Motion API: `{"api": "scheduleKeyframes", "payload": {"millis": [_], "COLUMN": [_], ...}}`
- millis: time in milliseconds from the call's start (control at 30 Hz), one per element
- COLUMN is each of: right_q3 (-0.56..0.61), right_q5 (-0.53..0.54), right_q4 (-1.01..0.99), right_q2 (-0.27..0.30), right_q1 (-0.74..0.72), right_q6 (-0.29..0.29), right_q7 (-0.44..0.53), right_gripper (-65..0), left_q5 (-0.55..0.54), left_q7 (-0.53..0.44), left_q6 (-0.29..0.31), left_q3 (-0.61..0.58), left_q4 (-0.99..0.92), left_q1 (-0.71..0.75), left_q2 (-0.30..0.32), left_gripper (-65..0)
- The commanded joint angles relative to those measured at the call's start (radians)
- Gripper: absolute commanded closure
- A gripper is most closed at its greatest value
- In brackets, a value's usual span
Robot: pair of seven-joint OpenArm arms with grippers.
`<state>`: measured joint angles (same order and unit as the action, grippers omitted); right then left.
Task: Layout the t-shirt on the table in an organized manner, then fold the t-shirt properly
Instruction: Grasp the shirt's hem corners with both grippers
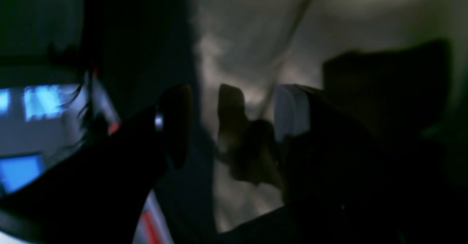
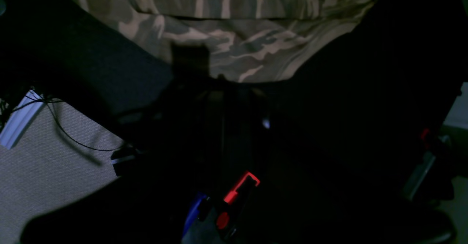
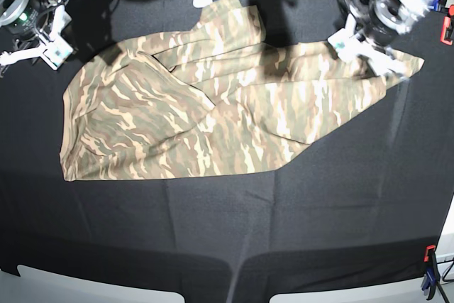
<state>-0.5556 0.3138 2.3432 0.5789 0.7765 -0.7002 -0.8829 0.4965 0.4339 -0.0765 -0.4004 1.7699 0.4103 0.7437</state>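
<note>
A: Spreading stage: shirt (image 3: pixel 213 115) lies rumpled mid-table (image 3: pixel 319 204), one flap doubled over.
B: Left pincer (image 3: pixel 376 51), jaws parted, empty, hovers over the corner. Right pincer (image 3: pixel 32 51) off the cloth; opening unclear.
A: Pinch one layer, pull outward.

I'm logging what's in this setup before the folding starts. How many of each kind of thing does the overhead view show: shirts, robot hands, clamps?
T-shirt: 1
Robot hands: 2, the left hand and the right hand
Clamps on the table edge: 2, a red one and a red and blue one
Total: 5
</note>
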Motion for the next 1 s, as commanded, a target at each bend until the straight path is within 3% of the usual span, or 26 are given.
{"api": "scheduleKeyframes", "payload": {"millis": [0,167,367,467,600,733,867,967], "right_q3": [-0.007,-0.007,-0.007,-0.007,-0.007,-0.007,-0.007,-0.007], "right_q5": [0.000,0.000,0.000,0.001,0.008,0.039,0.176,0.226], "right_q4": [0.013,0.013,0.013,0.013,0.013,0.013,0.013,0.013], "right_q2": [0.014,0.014,0.013,0.013,0.013,0.013,0.013,0.014], "right_q1": [0.002,0.002,0.002,0.002,0.002,0.002,0.002,0.002], "right_q6": [0.005,0.005,0.005,0.005,0.005,0.006,0.079,0.088], "right_q7": [0.013,0.015,0.015,0.015,0.015,0.016,0.056,0.100], "right_gripper": [-12.1,-12.1,-12.1,-12.1,-12.1,-12.1,-12.1,-12.1], "left_q5": [0.010,0.008,0.011,0.011,0.011,0.012,0.077,0.100], "left_q7": [-0.010,-0.009,-0.019,-0.005,-0.009,-0.017,-0.016,-0.015], "left_q6": [-0.011,-0.097,-0.096,-0.097,-0.097,-0.096,-0.097,-0.098], "left_q3": [0.003,0.003,0.003,0.003,0.003,0.003,0.003,0.003], "left_q4": [-0.006,-0.075,-0.075,-0.075,-0.075,-0.071,-0.034,0.016], "left_q1": [-0.003,-0.050,-0.067,-0.066,-0.067,-0.067,-0.068,-0.080], "left_q2": [0.010,-0.005,-0.027,-0.032,-0.031,-0.031,-0.031,-0.031], "left_gripper": [-32.0,-32.0,-31.9,-23.7,-1.6,0.0,0.0,0.0]}}
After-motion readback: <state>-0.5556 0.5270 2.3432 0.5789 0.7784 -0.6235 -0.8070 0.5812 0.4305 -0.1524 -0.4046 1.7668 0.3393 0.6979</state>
